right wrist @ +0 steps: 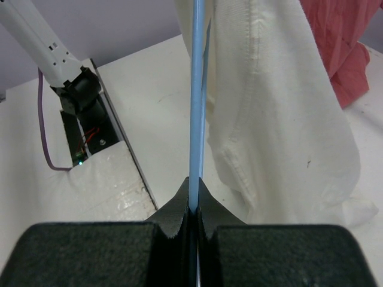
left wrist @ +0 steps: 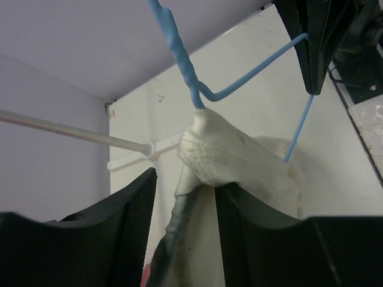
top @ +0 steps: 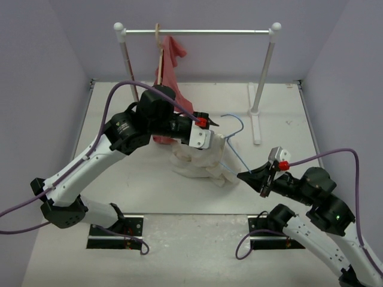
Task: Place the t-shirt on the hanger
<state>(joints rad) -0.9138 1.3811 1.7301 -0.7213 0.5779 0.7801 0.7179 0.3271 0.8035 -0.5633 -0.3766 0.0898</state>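
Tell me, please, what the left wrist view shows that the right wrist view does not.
Left wrist only: the hook neck of the thin light-blue wire hanger poking out of the ribbed collar of the cream cloth t-shirt. Right wrist only: the left arm's black base with its purple cable. Both: the hanger, the t-shirt, and the right gripper shut on the hanger's wire.

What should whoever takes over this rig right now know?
Left gripper: jaws apart, straddling the t-shirt just below its collar; no firm grip visible.
Right gripper: shut on the hanger.
Done: the hanger's neck comes up through the collar, and part of the t-shirt hangs from it.
To do: one hanger arm is bare and the t-shirt's lower part bunches on the table; probably pull the cloth over that arm and straighten it.
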